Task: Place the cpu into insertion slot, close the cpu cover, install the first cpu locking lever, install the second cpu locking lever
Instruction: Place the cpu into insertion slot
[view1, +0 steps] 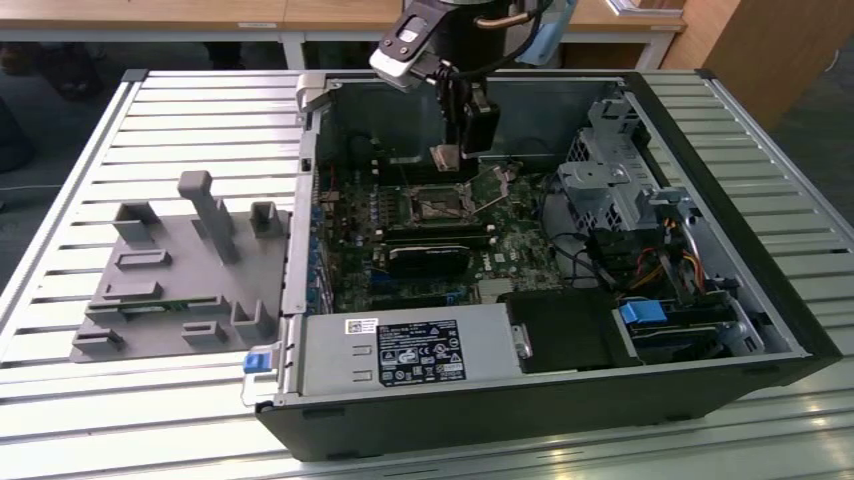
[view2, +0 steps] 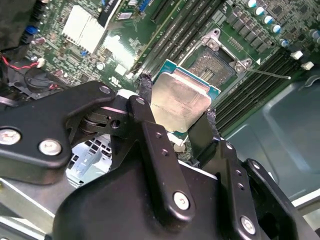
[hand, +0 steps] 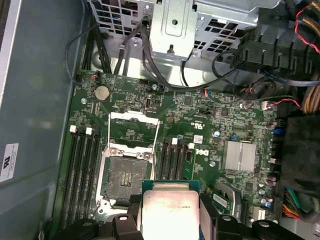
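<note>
Black linkage of the hand sits closest in the second wrist view; its two fingers are clamped on opposite edges of the cpu, pale metal face toward the camera. In the first wrist view the same grip shows, with the hand holding the cpu by its sides. The cpu is off the board and not seated. The insertion slot is bare, its dark centre exposed inside the silver rim; in the second wrist view the slot lies just beyond the chip's far edge. The cpu cover is swung back from the slot, green board visible through its window. A thin lever rod stands free beside the slot, not latched. Black memory slots run along both sides of the slot. In the exterior view the arm reaches down into the open computer case, with the hand and cpu above the slot. The case lies on its side on a slatted metal surface; a grey moulded fixture lies on the surface at the exterior view's left, apart from the case.
</note>
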